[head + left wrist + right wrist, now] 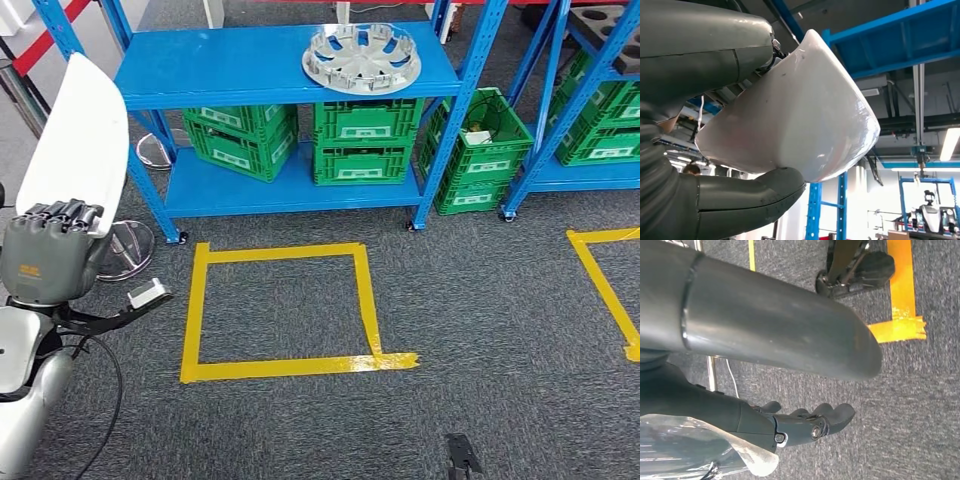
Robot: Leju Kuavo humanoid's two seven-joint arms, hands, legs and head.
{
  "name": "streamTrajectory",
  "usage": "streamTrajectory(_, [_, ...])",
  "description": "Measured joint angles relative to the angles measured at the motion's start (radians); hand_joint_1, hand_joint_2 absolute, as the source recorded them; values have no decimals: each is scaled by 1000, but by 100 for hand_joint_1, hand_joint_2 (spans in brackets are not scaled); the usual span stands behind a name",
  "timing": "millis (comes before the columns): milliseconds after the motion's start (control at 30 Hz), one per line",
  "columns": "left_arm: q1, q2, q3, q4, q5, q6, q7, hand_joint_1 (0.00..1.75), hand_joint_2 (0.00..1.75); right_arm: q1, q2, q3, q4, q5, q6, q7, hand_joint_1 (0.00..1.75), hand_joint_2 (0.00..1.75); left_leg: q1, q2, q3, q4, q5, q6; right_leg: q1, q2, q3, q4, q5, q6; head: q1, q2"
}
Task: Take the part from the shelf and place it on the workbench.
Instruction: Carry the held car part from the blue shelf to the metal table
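Head view: left hand [53,250] grips the white part [79,130] upright; right hand [806,422] hangs with fingers apart, holding nothing.

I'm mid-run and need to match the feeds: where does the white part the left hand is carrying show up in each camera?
Head view: the white part stands at the far left, above the left hand that grips it.
Left wrist view: the part fills the middle, close up, between thumb and fingers.
Right wrist view: it is not in this picture; the right hand hangs over carpet, holding nothing.
Shared landmark: the blue shelf, whose beams pass behind the part.
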Motion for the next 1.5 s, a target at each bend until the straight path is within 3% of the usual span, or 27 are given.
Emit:
streamTrajectory(67, [-1,1,0,0,0,1,0,175,175,-2,-1,0,1,2,1,0,0,0,0,-1,-9,12,-2,-12,-2,3,72,-120,38,1,2,0])
streamTrajectory(100, [-1,2,-1,0,0,1,0,175,175,-2,-1,-1,1,3,2,-1,0,0,-1,-1,-13,19,-1,-20,-2,5,88,-149,43,-3,3,0])
streamTrajectory(200, [-2,4,-2,0,0,1,-2,175,175,-2,0,-3,2,6,3,-2,0,0,0,-3,-22,26,6,-39,0,9,81,-152,49,-24,5,0])
streamTrajectory(233, [-2,4,-2,0,0,1,-2,175,175,-2,-1,-3,2,6,3,-2,0,0,1,-4,-26,35,-5,-45,0,9,77,-152,54,-33,4,0])
streamTrajectory(300, [-2,5,-2,0,0,1,-3,175,175,-3,-1,-4,3,7,3,-2,0,0,4,-4,-53,111,-72,-54,-1,8,64,-155,66,-51,-1,0])
streamTrajectory(367, [-1,5,-2,1,1,1,-5,175,175,-3,-2,-4,3,7,4,-2,0,0,5,-4,-92,242,-155,-59,4,7,47,-155,77,-62,-5,0])
streamTrajectory(400, [0,5,-2,1,1,2,-6,175,175,-2,-2,-4,3,7,5,-1,0,0,5,-4,-103,292,-179,-59,6,7,37,-154,84,-65,-5,0])
streamTrajectory(433, [0,4,-2,1,1,2,-8,175,175,-2,-2,-4,3,8,5,-1,0,0,4,-4,-96,308,-183,-57,9,7,28,-154,90,-66,-5,0])
streamTrajectory(467, [0,4,-2,1,1,2,-9,175,175,-2,-2,-5,3,9,5,0,0,0,4,-5,-71,285,-169,-53,12,7,20,-154,97,-66,-5,0])
streamTrajectory(567, [-3,5,-2,1,1,2,-10,175,175,-2,0,-6,4,14,5,0,0,0,-4,-4,65,83,-112,-27,19,7,2,-154,117,-63,-4,0])
streamTrajectory(633, [-5,5,-2,0,1,3,-11,175,175,-2,2,-8,4,17,6,0,0,0,-12,-4,103,15,-106,-18,17,5,-2,-155,129,-54,-5,0])
streamTrajectory(733, [-6,4,-2,0,1,3,-15,175,175,-2,2,-12,4,21,6,2,0,0,-14,-2,98,-4,-83,-9,12,3,-10,-155,133,-36,-8,0])
streamTrajectory(800, [-7,1,-2,0,1,4,-23,175,175,-2,1,-15,4,23,7,2,0,0,-8,1,86,-17,-60,2,12,3,-36,-104,79,-27,-5,0])
streamTrajectory(867, [-6,-4,-1,0,1,5,-34,175,175,-2,1,-18,4,25,8,0,0,0,-8,2,64,-17,-43,7,9,3,-77,18,-7,-18,-3,0])
streamTrajectory(900, [-4,-7,-1,0,1,5,-39,175,175,-2,1,-20,4,26,8,-2,0,0,-8,2,53,-16,-36,6,8,3,-91,76,-31,-14,-2,0])
streamTrajectory(933, [-2,-10,-1,0,0,5,-43,175,175,-2,1,-21,4,26,8,-3,0,0,-7,2,42,-15,-28,4,6,2,-92,109,-37,-9,-2,0])
streamTrajectory(967, [0,-12,-1,0,0,5,-45,175,175,-2,0,-22,4,27,8,-3,0,0,-6,2,32,-13,-22,2,4,2,-74,104,-24,-6,-2,0])
streamTrajectory(1033, [1,-15,-1,0,0,5,-46,175,175,-3,0,-24,4,27,8,-3,0,0,-2,2,15,-4,-15,-6,0,1,14,-14,19,-1,-2,0])
streamTrajectory(1100, [1,-16,2,0,1,6,-50,175,175,-5,0,-25,4,29,9,-5,0,0,-3,2,1,10,-11,-17,0,2,96,-135,30,-4,-2,0])
streamTrajectory(1133, [0,-17,3,0,1,7,-54,175,175,-6,0,-26,4,29,9,-7,0,0,-5,2,-4,16,-9,-23,1,4,113,-161,25,-10,-2,0])
streamTrajectory(1200, [1,-18,5,0,1,10,-63,175,175,-5,0,-27,4,32,9,-12,0,0,-6,2,-8,19,-4,-33,2,6,112,-165,24,-25,-2,0])
streamTrajectory(1267, [2,-19,7,0,1,11,-68,175,175,-4,1,-29,4,34,9,-18,0,0,-6,1,-9,16,-4,-20,1,6,108,-167,28,-32,-2,0])
streamTrajectory(1367, [2,-21,10,-1,1,11,-75,175,175,-4,1,-29,4,34,13,-25,0,0,-7,1,-11,13,6,17,3,6,106,-167,33,-37,-4,0])
streamTrajectory(1433, [2,-22,10,-2,1,11,-79,175,175,-4,1,-30,4,34,18,-30,0,0,-7,1,-12,13,14,21,6,6,104,-167,36,-42,-4,0])
streamTrajectory(1500, [3,-24,10,-2,1,11,-80,175,175,-4,1,-30,4,34,18,-34,0,0,-6,1,-12,12,20,17,9,5,103,-166,37,-44,-5,0])
